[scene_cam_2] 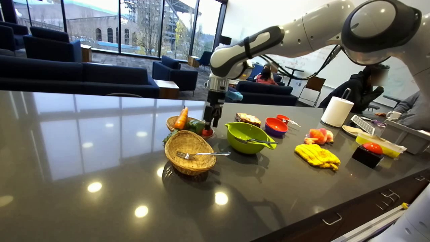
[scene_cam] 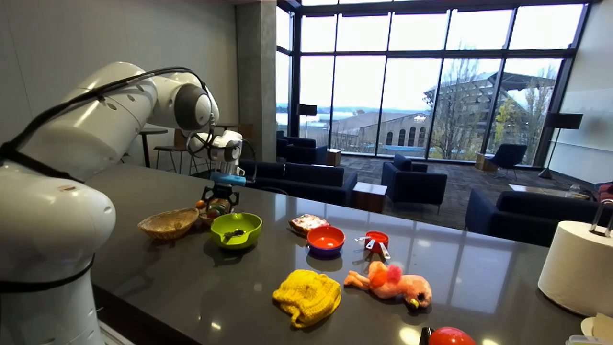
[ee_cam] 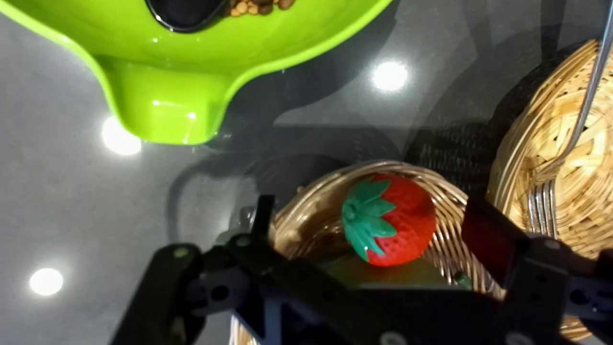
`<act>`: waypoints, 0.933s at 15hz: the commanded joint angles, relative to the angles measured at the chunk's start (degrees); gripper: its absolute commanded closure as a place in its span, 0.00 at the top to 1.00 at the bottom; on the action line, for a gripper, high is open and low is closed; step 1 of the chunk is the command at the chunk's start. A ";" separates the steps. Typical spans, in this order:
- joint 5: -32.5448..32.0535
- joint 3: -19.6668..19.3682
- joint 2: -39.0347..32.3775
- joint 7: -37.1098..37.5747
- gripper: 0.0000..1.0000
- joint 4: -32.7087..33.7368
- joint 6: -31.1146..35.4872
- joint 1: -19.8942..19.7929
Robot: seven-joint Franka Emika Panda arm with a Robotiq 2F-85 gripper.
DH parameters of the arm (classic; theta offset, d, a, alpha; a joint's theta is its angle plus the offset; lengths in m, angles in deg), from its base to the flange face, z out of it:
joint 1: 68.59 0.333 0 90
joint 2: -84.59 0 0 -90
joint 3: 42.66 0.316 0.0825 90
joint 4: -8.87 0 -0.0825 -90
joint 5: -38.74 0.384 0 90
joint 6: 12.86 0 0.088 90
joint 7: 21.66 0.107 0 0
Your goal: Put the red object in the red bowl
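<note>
Strawberry (ee_cam: 414, 223), i.e. the red obj., is held in a wicker basket (ee_cam: 452, 230), its green leaves turned to one side. Something greenish, poss. veg, is seen under it, though it's part-blocked by the gripper (ee_cam: 368, 218). Jaws are spread wide, w/ the strawberry btwn them and gaps seen on both sides.

Carrot (scene_cam_2: 181, 118) is propped in the same basket, its end raised past the rim, next to a dark green item (scene_cam_2: 196, 126). Just beside, a fork (scene_cam_2: 205, 154) is laid in another wicker basket (scene_cam_2: 189, 168), tines inside, handle stuck out over the edge.

Lime-green bowl (scene_cam_2: 243, 148) w/ spout is placed nearby. Small tan & brown bits (ee_cam: 246, 8) plus a dark utensil (ee_cam: 189, 14) are contained in it; the utensil's handle is rested across the rim in an exterior view.

Red bowl (scene_cam: 326, 236), purple on its lower outside, is set well apart from the strawberry, w/ the green bowl btwn. Red measuring cups (scene_cam: 377, 241) w/ metal handles are placed near it.
</note>
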 commanded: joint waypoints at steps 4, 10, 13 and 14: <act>-1.56 0.00 0.79 0.66 1.00 -1.85 2.89 1.09; -1.75 -0.04 1.02 0.79 1.00 -3.62 4.04 1.47; -1.90 -0.03 1.17 0.84 1.00 -4.41 4.18 1.45; -2.00 -0.03 1.20 0.80 0.87 -4.61 4.24 1.45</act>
